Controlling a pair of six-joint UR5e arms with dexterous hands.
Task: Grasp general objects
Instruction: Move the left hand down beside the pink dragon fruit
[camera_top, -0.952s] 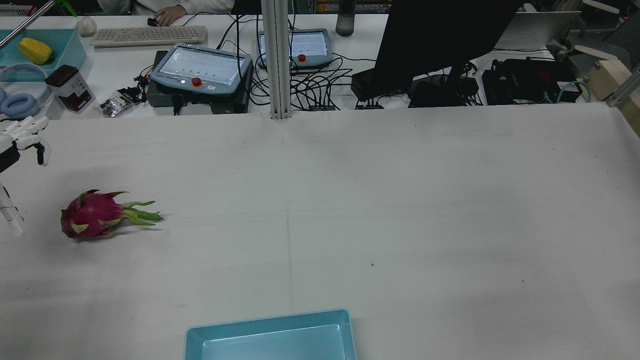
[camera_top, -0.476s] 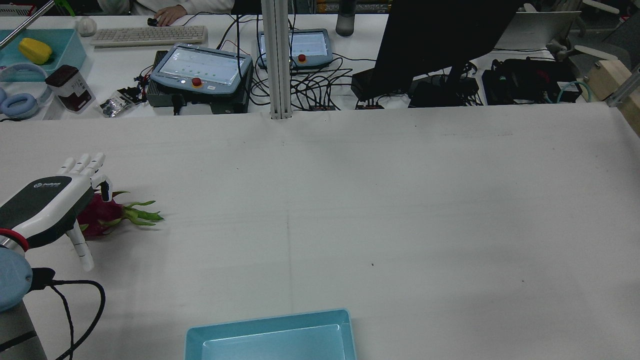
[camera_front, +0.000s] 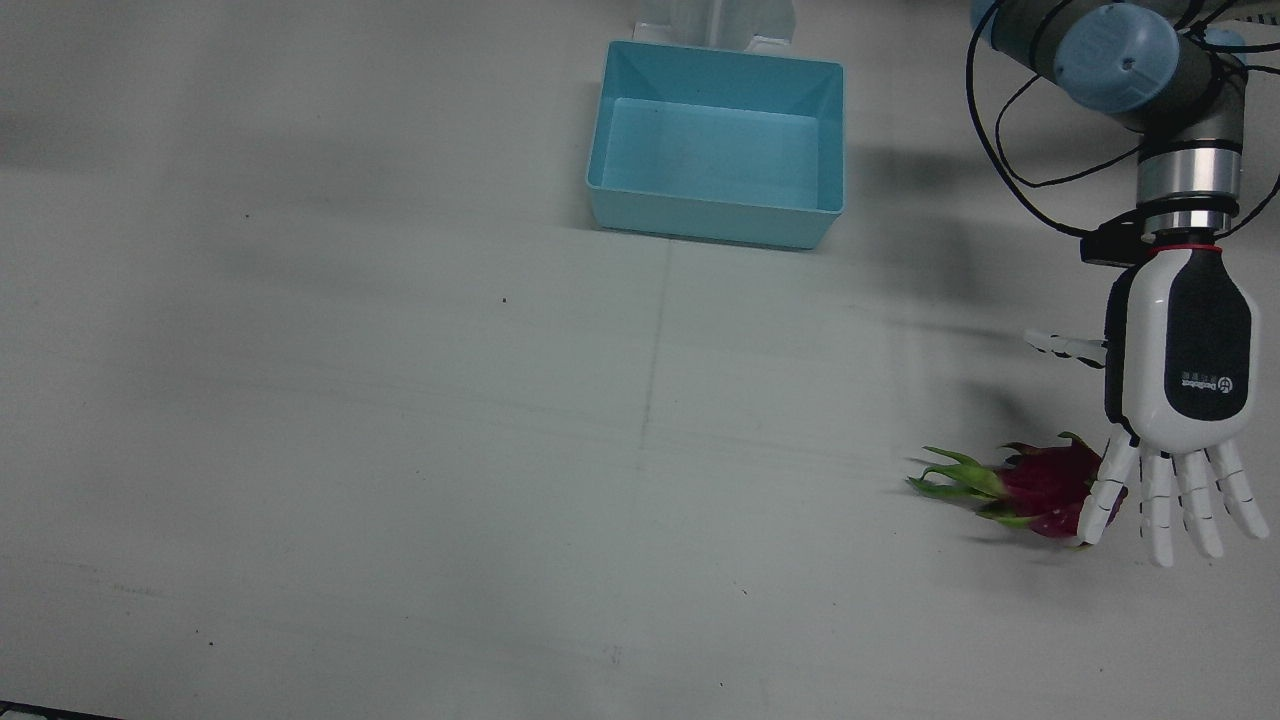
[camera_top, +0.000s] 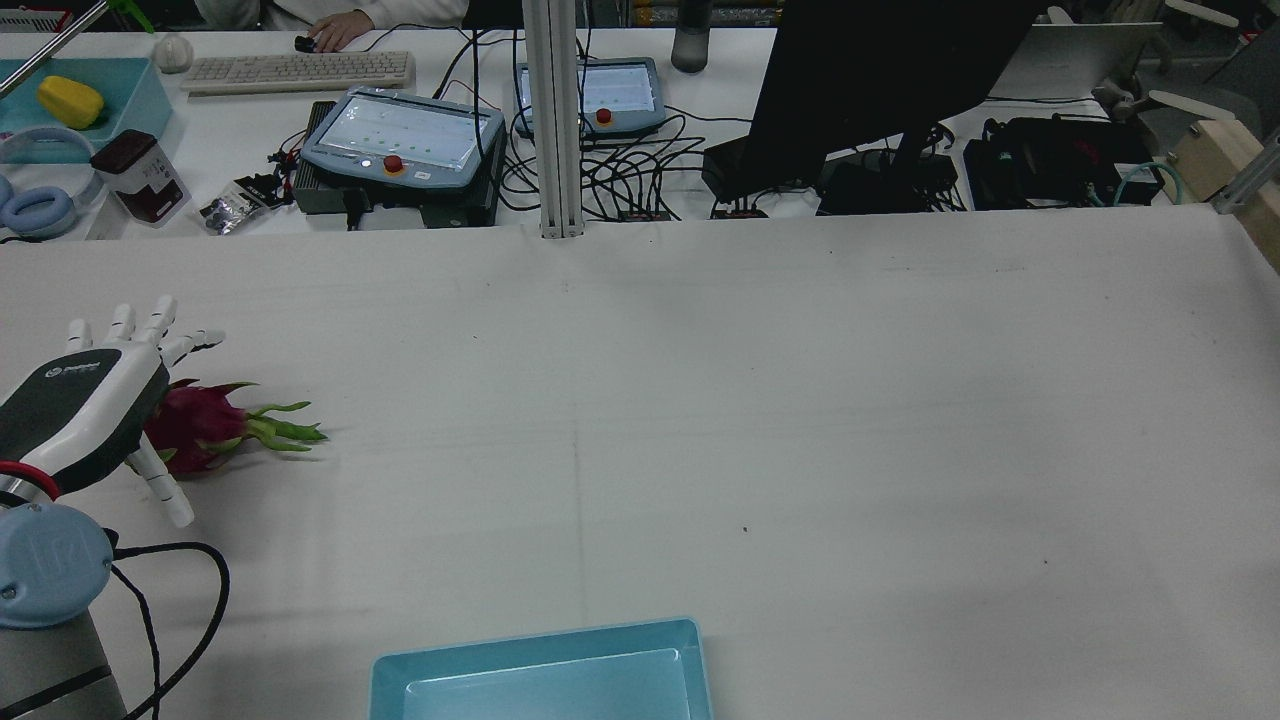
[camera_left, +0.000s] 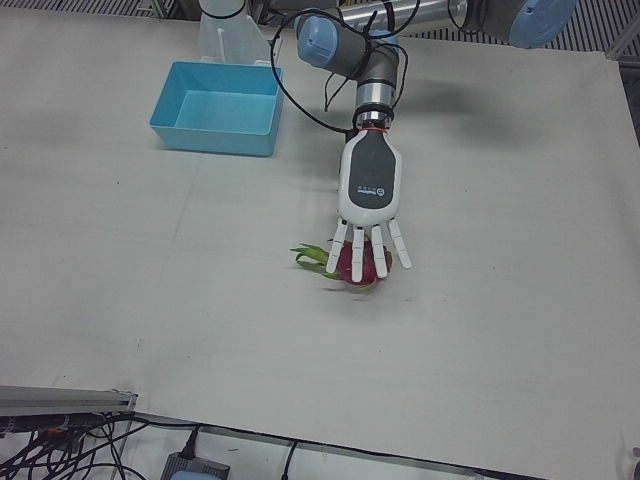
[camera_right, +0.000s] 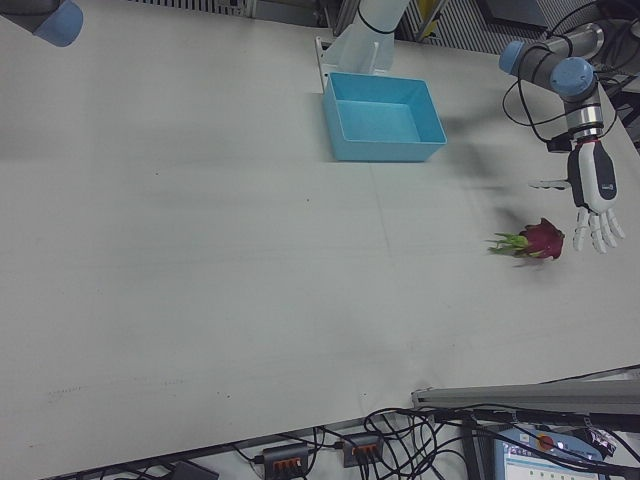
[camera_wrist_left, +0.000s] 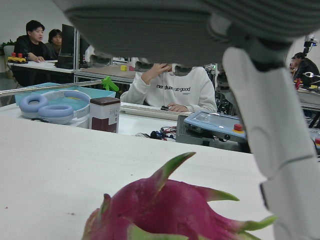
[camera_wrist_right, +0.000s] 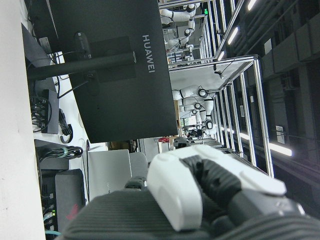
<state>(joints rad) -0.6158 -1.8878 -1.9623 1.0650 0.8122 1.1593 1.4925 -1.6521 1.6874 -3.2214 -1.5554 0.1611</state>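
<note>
A magenta dragon fruit (camera_front: 1040, 488) with green leaf tips lies on the white table, tips pointing toward the table's middle. My left hand (camera_front: 1180, 400) hovers palm-down over its stem end, open, with its fingers (camera_front: 1160, 510) spread and straight past the fruit. The rear view shows the same hand (camera_top: 90, 410) covering the fruit's (camera_top: 205, 425) left part. In the left-front view the hand (camera_left: 370, 195) hangs above the fruit (camera_left: 358, 265). The left hand view shows the fruit (camera_wrist_left: 170, 210) close below. Only a bit of my right hand (camera_wrist_right: 200, 200) shows, in its own view.
A light-blue bin (camera_front: 720, 222) stands near the robot's side at the table's middle. Beyond the far edge are teach pendants (camera_top: 400, 140), a keyboard (camera_top: 300, 70), a black monitor (camera_top: 880, 80), cables, a dark jar (camera_top: 140, 175) and seated people (camera_wrist_left: 170, 90).
My left hand came in from the rear view's left edge to above the dragon fruit, then drew back slightly and straightened its fingers. The fruit has not moved.
</note>
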